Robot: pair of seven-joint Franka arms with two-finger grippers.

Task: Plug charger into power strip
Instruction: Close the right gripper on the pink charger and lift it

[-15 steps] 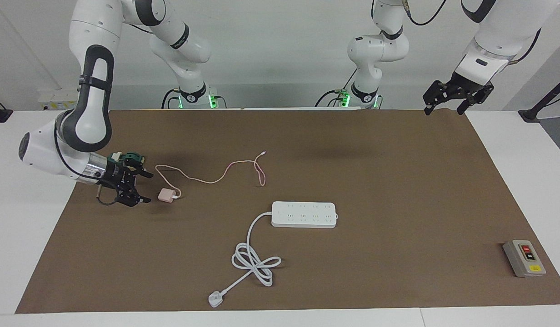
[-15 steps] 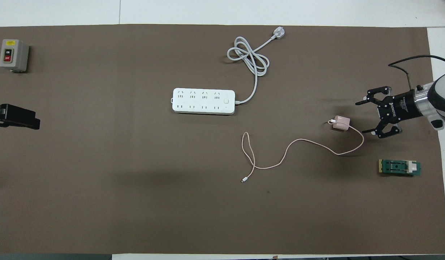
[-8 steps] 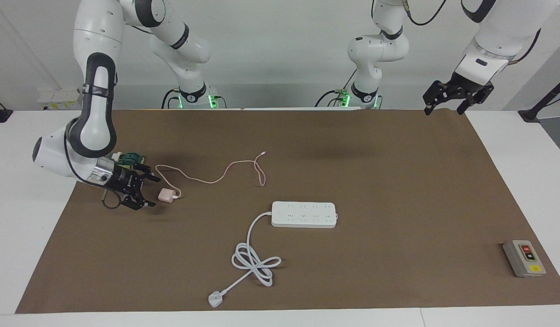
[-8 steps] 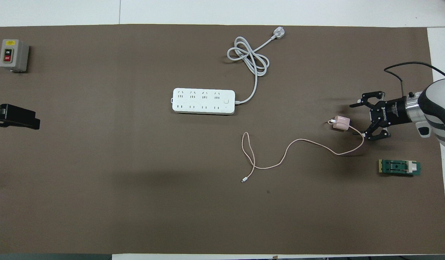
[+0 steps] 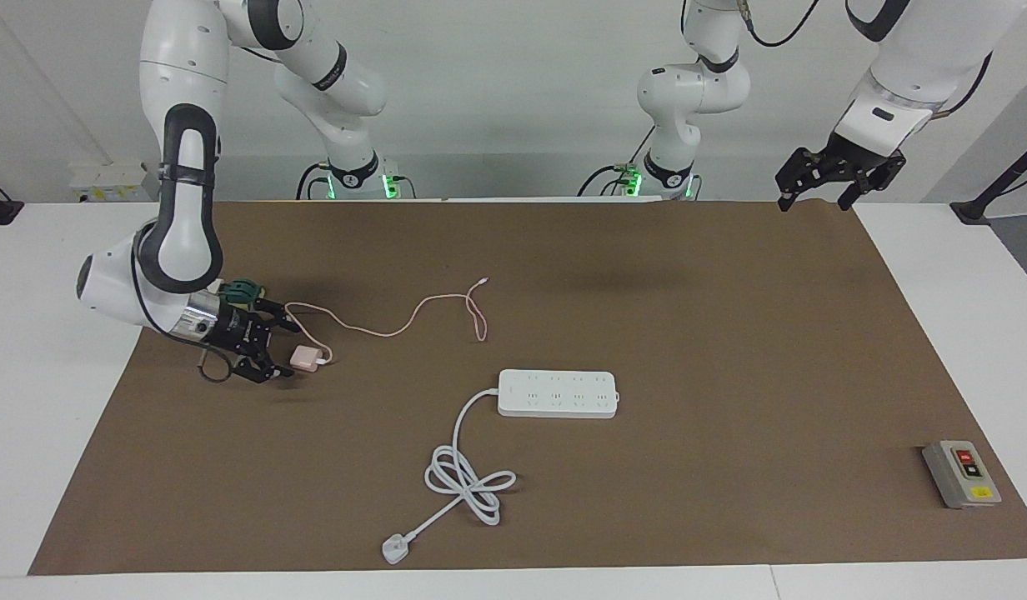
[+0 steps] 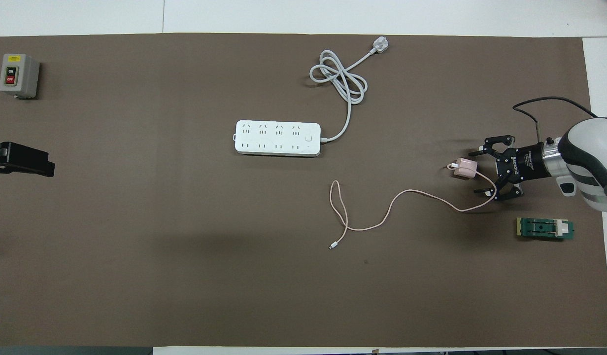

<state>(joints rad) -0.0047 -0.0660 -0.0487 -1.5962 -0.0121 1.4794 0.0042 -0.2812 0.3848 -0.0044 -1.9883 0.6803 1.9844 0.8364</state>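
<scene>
Right pincer (image 5: 282, 350) lies low and sideways at the right arm's end of the worktop (image 5: 730, 350), fingers spread wide about the pink charger (image 5: 304, 358), gripping nothing yet; likely set to close on it. Charger cable (image 5: 397, 321) trails loose toward the white power strip (image 5: 558, 393) mid-mat, sockets up, unplugged. Left pincer (image 5: 816, 188) waits open, raised over the mat's edge. Brown mat, plain white wall.
</scene>
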